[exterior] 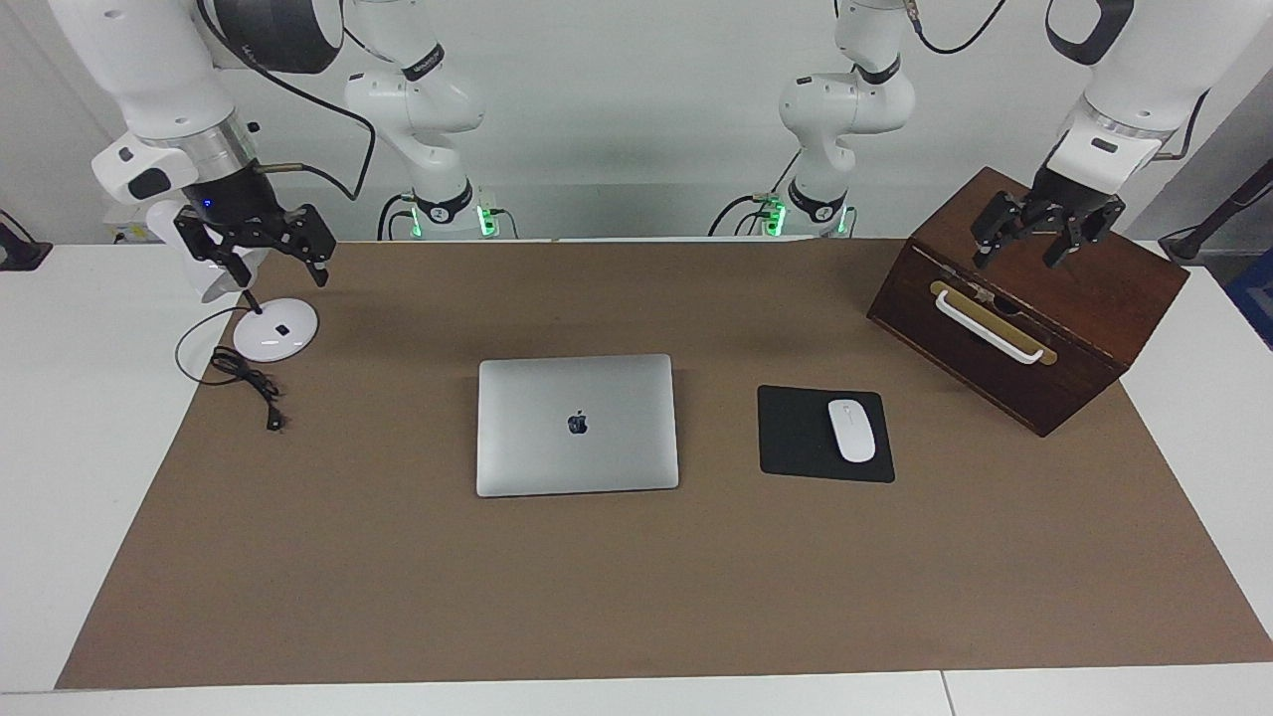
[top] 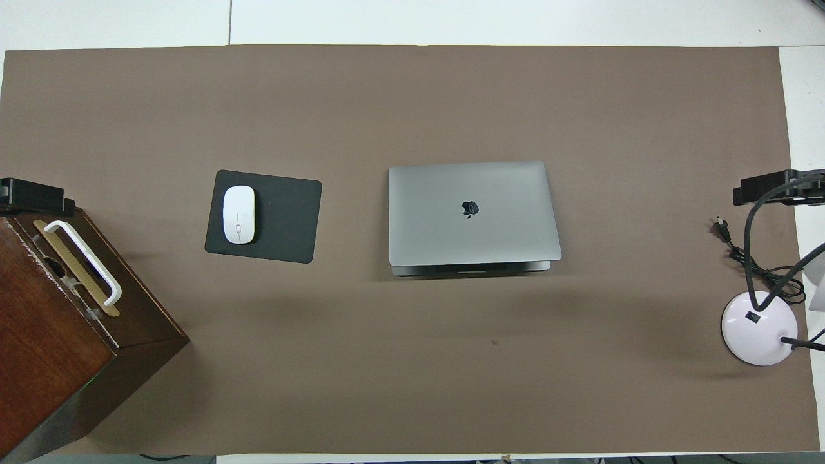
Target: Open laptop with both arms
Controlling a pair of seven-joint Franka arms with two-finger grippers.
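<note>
You see the laptop [exterior: 577, 425] closed, in the desk's middle. The left gripper [exterior: 1046, 231] hangs open over the wooden box [exterior: 1094, 298]; the right gripper [exterior: 261, 242], open, beside the lamp.

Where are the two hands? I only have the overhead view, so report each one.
Observer: The left hand hangs in the air over the wooden box, touching nothing.
Operator: Now the right one.
Observer: The right hand hangs beside the lamp, off the table.
Operator: Give me the fingers.
Observer: Both hands are open, well apart from the laptop.
</note>
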